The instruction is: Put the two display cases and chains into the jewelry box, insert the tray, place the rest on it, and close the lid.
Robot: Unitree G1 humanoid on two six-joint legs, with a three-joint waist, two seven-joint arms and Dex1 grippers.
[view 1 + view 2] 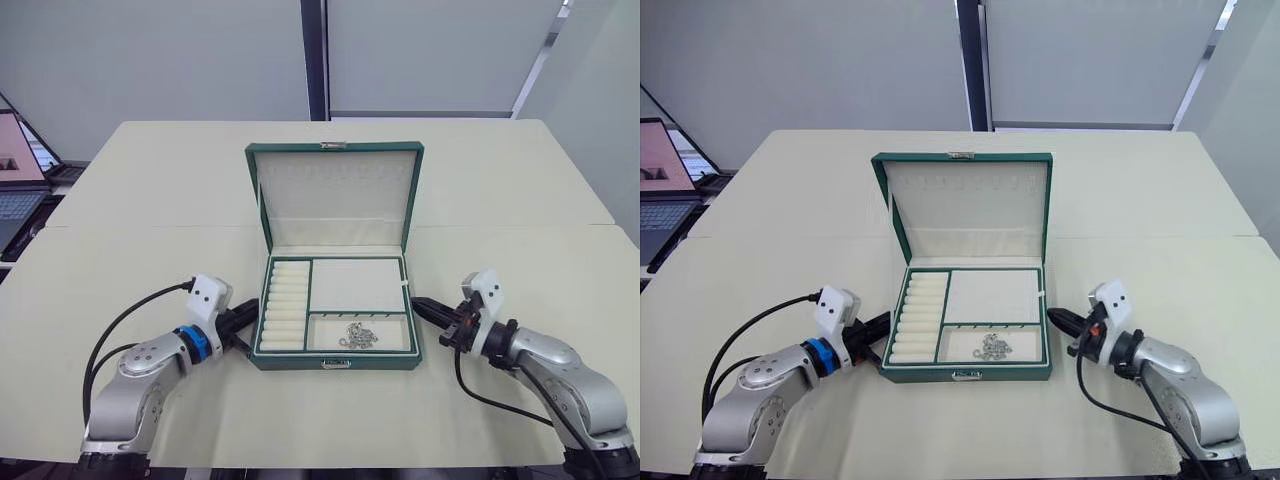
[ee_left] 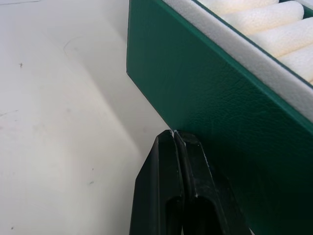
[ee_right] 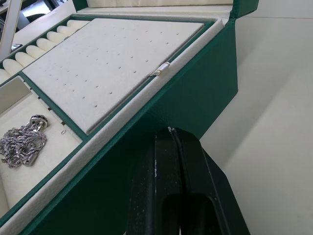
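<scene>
The jewelry box (image 1: 334,362) sits at the centre of the pale counter (image 1: 520,200), its lid (image 1: 335,195) standing open toward the top of the frame. The tray (image 1: 358,285) is seated inside, ring rolls down its left side, and a small heap of chains (image 1: 358,335) lies in its lower right compartment. At lower left, the left claw (image 1: 243,322) has its fingers pressed together, tips right at the box's left wall. At lower right, the right claw (image 1: 420,305) is likewise pressed together, its tip against the box's right wall. A laptop (image 1: 662,195) sits at the far left edge.
</scene>
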